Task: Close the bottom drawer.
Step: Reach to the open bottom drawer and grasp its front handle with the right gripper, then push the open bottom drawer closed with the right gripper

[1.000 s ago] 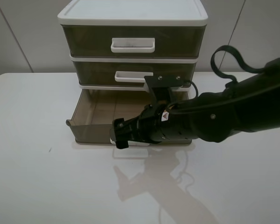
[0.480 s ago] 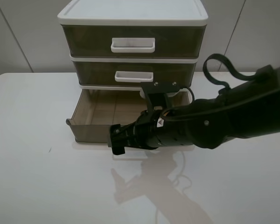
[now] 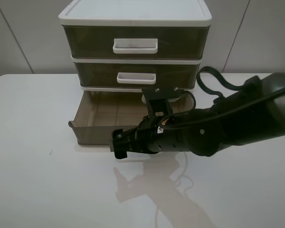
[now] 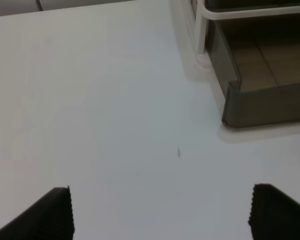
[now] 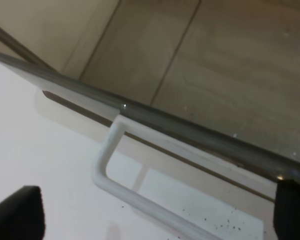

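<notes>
The bottom drawer [image 3: 91,134], smoky olive-brown, stands pulled out from the white-framed three-drawer unit [image 3: 135,20]. My right arm reaches across its front from the right. My right gripper [image 3: 118,145] is at the drawer's front wall, low by the table. In the right wrist view the right gripper [image 5: 152,215] is open, its dark fingertips [image 5: 15,212] wide apart, with the white loop handle [image 5: 112,172] and the drawer's front edge [image 5: 190,135] between them, untouched. My left gripper [image 4: 165,212] is open over bare table, short of the drawer's corner [image 4: 260,105].
The middle drawer [image 3: 136,76] and the top drawer [image 3: 135,43] are shut. The white table [image 3: 42,180] spreads in front and to the left. A black cable [image 3: 213,80] loops over my right arm beside the unit.
My right arm has dropped lower and its gripper has shifted slightly left and down along the drawer's front. The drawer has hardly moved.
</notes>
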Tool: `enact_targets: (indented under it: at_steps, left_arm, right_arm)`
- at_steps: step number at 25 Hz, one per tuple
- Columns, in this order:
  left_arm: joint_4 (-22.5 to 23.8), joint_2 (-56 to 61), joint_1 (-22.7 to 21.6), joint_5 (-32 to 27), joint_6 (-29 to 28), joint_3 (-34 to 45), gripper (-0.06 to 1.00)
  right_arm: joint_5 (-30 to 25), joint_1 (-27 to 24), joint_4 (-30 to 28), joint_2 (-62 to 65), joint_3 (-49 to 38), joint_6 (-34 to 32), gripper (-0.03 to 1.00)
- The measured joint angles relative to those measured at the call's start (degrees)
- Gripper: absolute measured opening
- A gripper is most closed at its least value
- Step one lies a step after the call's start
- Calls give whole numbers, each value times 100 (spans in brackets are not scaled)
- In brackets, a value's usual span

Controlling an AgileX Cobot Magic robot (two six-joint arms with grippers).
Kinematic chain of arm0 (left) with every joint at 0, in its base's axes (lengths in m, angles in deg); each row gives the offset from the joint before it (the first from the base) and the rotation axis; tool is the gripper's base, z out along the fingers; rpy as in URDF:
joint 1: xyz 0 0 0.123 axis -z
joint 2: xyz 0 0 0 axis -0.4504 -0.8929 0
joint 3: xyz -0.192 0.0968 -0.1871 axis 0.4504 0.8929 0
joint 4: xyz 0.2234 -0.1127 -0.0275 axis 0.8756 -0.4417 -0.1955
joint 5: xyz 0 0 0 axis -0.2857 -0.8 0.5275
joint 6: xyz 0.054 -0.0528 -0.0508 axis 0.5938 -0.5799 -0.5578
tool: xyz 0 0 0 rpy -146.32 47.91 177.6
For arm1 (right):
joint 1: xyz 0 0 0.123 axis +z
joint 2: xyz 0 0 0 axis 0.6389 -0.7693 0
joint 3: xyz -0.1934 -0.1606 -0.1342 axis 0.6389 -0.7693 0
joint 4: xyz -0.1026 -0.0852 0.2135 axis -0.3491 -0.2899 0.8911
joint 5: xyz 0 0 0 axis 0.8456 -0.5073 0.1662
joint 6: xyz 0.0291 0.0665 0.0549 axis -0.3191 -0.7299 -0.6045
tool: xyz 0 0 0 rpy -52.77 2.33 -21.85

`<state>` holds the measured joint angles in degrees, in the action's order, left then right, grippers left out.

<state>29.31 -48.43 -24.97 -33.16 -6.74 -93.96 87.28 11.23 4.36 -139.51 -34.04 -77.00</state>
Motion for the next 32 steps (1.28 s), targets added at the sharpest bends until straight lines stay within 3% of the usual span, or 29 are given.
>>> enact_targets:
  at_steps: [8, 12, 22, 32]
  left_arm:
    - [0, 0, 0, 0, 0, 0, 72]
    - [0, 0, 0, 0, 0, 0, 72]
    - [0, 0, 0, 0, 0, 0, 72]
    - [0, 0, 0, 0, 0, 0, 72]
  right_arm:
    - [147, 0, -5, 0, 0, 0, 33]
    - [320, 0, -5, 0, 0, 0, 19]
    - [588, 0, -5, -5, 0, 17, 3]
    - [572, 0, -17, -11, -13, 59, 2]
